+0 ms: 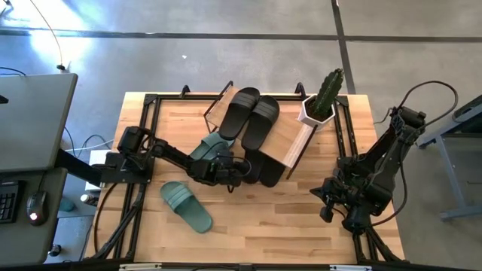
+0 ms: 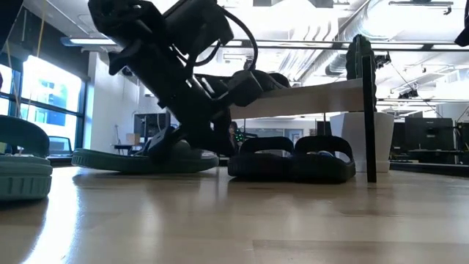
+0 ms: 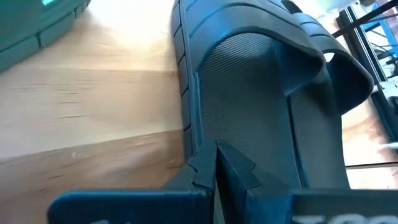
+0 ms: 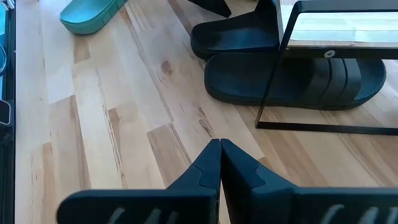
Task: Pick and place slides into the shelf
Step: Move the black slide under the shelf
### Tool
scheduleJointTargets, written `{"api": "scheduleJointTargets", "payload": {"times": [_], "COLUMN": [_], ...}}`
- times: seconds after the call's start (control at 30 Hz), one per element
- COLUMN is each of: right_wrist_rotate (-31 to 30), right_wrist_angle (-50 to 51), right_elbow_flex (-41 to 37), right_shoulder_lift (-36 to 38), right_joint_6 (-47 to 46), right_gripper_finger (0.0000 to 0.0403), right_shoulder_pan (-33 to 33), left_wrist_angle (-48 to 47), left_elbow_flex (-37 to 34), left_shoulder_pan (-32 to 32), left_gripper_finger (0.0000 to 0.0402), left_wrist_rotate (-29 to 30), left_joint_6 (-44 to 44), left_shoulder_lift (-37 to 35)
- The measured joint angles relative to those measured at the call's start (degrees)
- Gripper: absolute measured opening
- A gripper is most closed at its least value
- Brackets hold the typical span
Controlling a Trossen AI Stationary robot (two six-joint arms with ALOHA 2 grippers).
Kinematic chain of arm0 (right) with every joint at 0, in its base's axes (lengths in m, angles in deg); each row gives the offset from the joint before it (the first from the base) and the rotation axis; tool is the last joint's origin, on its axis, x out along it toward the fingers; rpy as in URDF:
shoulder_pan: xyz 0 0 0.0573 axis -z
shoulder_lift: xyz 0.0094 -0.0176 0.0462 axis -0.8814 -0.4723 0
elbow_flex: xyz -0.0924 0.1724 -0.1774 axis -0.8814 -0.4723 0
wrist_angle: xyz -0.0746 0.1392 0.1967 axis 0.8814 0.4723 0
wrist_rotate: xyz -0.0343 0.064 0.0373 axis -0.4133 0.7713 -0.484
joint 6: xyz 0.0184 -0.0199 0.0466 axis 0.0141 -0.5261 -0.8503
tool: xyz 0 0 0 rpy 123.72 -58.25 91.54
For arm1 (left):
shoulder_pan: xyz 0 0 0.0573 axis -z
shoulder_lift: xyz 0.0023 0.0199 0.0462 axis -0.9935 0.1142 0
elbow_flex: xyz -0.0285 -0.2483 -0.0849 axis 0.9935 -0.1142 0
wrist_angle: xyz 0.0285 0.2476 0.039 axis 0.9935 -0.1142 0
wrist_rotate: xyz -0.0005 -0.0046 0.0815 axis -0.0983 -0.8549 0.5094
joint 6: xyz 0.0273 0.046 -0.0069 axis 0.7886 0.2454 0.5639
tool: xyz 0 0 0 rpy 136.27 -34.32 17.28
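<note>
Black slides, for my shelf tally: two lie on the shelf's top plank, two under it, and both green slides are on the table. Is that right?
Yes. The shelf counts hold, and both green slides lie free on the table. The left gripper is at the black slides under the shelf, as the high view shows.

Both arms are dark, near-black jointed links with black cables looping off them. The left hand (image 1: 242,170) and right hand (image 4: 219,163) each end in 2 matte, wedge-shaped fingers with stepped, notched inner edges.
</note>
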Motion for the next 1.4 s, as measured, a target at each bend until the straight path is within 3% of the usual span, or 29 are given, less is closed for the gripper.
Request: {"api": "scheduleJointTargets", "payload": {"times": [0.27, 0.53, 0.63, 1.03, 1.27, 1.4], "right_wrist_rotate": [0.10, 1.27, 1.31, -0.21, -0.08, 0.30], "right_wrist_angle": [0.80, 12.90, 15.50, 16.51, 16.64, 15.56], "right_elbow_flex": [0.00, 0.00, 0.00, 0.00, 0.00, 0.00], "right_shoulder_lift": [0.00, 0.00, 0.00, 0.00, -0.02, -0.02], "right_joint_6": [-0.51, -18.31, -21.02, -20.65, -20.52, -20.53], "right_gripper_finger": [0.0000, 0.0000, 0.0000, 0.0000, 0.0000, 0.0000], "right_shoulder_pan": [0.06, -1.83, -3.17, -3.43, -3.45, -3.66], "left_wrist_angle": [-0.23, -1.26, -1.20, -0.95, -1.81, -7.96], "left_elbow_flex": [0.02, 0.00, 0.00, 0.50, 7.28, 10.24], "left_shoulder_pan": [0.04, -0.81, -1.20, -1.55, -2.62, -2.62], "left_gripper_finger": [0.0000, 0.0000, 0.0000, 0.0000, 0.0000, 0.0000], "left_wrist_rotate": [0.32, -1.56, -2.22, -1.25, -3.25, -2.52], "left_joint_6": [-0.04, -0.76, -0.92, -0.32, 6.56, 7.91], "left_shoulder_lift": [0.66, 0.66, 0.59, 0.68, 4.40, 4.72]}}
